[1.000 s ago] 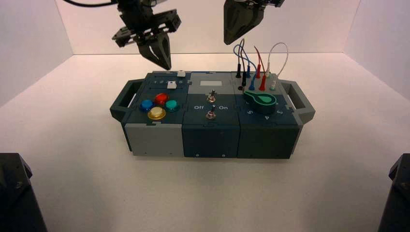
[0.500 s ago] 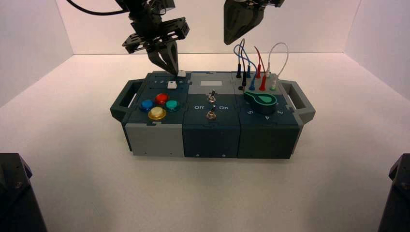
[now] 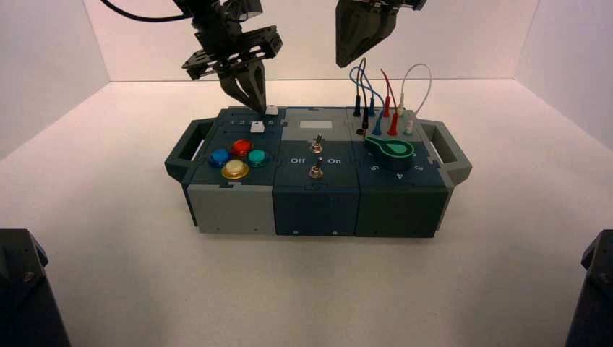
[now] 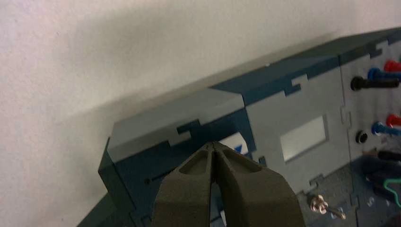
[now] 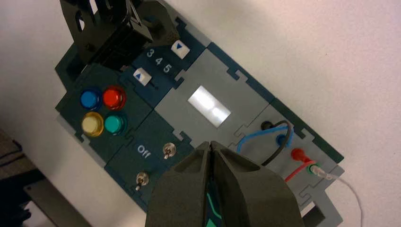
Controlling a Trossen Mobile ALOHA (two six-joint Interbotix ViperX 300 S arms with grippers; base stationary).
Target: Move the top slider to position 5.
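Observation:
The top slider (image 3: 272, 110) is a small white square knob at the box's back edge; in the right wrist view the top slider (image 5: 180, 48) stands about level with the printed 5 (image 5: 167, 68). My left gripper (image 3: 260, 105) is shut, with its tips just left of that knob, touching or nearly so. In the left wrist view the shut left gripper (image 4: 213, 144) partly covers the white knob (image 4: 237, 143). My right gripper (image 3: 347, 62) hangs shut high above the box's wires. The right gripper (image 5: 211, 144) holds nothing.
A second white slider knob (image 3: 256, 126) sits just in front of the top one. Several round coloured buttons (image 3: 236, 156), two toggle switches (image 3: 316, 145), a green knob (image 3: 390, 150) and plugged wires (image 3: 383, 101) fill the box top. Handles (image 3: 448, 148) stick out at both ends.
My left gripper came down and to the right, up to the top slider, then stayed almost still. The white knob shows no shift. The right arm has not moved.

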